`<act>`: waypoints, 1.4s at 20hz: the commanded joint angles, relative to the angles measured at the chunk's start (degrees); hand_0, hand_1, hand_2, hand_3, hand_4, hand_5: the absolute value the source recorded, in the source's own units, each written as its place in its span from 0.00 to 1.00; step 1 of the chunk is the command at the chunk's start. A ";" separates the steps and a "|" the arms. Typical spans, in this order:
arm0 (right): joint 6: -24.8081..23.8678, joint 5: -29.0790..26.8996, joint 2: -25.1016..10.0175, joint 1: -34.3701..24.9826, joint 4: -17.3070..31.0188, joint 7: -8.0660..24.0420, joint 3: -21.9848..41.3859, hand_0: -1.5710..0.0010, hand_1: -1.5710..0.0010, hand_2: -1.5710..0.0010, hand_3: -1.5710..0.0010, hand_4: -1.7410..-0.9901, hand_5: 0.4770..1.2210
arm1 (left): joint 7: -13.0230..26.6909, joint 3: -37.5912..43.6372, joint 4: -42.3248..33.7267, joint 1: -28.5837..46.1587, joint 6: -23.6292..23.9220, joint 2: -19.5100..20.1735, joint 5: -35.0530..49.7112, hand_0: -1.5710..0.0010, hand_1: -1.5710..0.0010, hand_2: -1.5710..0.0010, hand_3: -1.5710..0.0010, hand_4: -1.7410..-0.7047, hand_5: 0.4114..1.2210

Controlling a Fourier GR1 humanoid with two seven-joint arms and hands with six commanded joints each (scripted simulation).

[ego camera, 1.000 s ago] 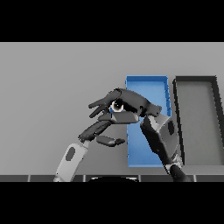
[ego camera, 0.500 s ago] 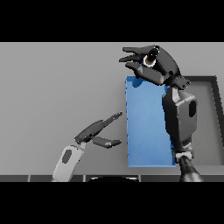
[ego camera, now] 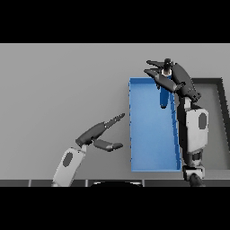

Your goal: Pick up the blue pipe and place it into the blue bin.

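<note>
- Right robot hand (ego camera: 173, 76): I have it over the far end of the blue bin (ego camera: 150, 148), fingers spread and pointing left. It grips the blue pipe by its light upper end, so I log it as holding.
- Blue pipe (ego camera: 164, 96): a dark blue cylinder just below that hand, held roughly upright inside the bin's outline at its far right corner. I cannot tell whether it touches the bin floor or hangs free above it.
- Blue bin: long rectangular tray, open top, lying lengthwise away from me on the grey bench (ego camera: 58, 90).
- Dark bin (ego camera: 221, 117): second tray just right of the blue one, partly hidden behind my right forearm.
- Left robot hand (ego camera: 99, 134): idle over the bench left of the blue bin, fingers straight, thumb out, holding nothing.
- Risk, pipe: it sits close to the far right wall; in my judgement it could topple against the rim or tip over the wall towards the dark bin if it comes down end-first.
- Risk, arm: pulling the right forearm back low could clip the wall between the bins and shift the blue bin.
- Markings: no brand, label or writing readable on any item.
</note>
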 commanded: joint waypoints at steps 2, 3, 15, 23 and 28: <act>-1.87 1.56 -0.59 3.53 0.44 0.01 0.88 0.00 0.00 0.00 0.00 0.32 1.00 | 0.36 -0.42 0.40 -0.17 0.39 -0.44 -0.68 1.00 1.00 1.00 1.00 0.79 0.06; -3.65 2.36 -0.68 4.70 1.63 0.01 2.15 0.00 0.00 0.00 0.00 0.32 1.00 | -0.46 -0.61 0.26 0.29 0.72 -0.59 -0.88 1.00 1.00 1.00 1.00 0.79 0.06; -26.62 -19.78 -17.55 9.57 12.44 -0.02 28.94 0.00 0.00 0.00 0.74 0.09 0.93 | -1.76 0.18 1.46 -0.89 1.89 -0.21 -1.91 1.00 1.00 1.00 1.00 0.79 0.10; -31.87 -31.37 -30.38 1.31 12.90 0.03 48.53 0.77 0.79 0.79 0.94 0.62 0.72 | -1.35 0.00 1.04 -0.44 1.75 -0.28 -1.73 1.00 1.00 1.00 1.00 0.79 0.10; -26.68 -29.10 -34.52 -2.71 12.17 0.03 57.15 0.93 0.93 0.93 0.98 0.73 0.45 | -1.01 -0.51 0.37 0.08 1.97 -0.57 -1.91 1.00 1.00 1.00 1.00 0.78 0.10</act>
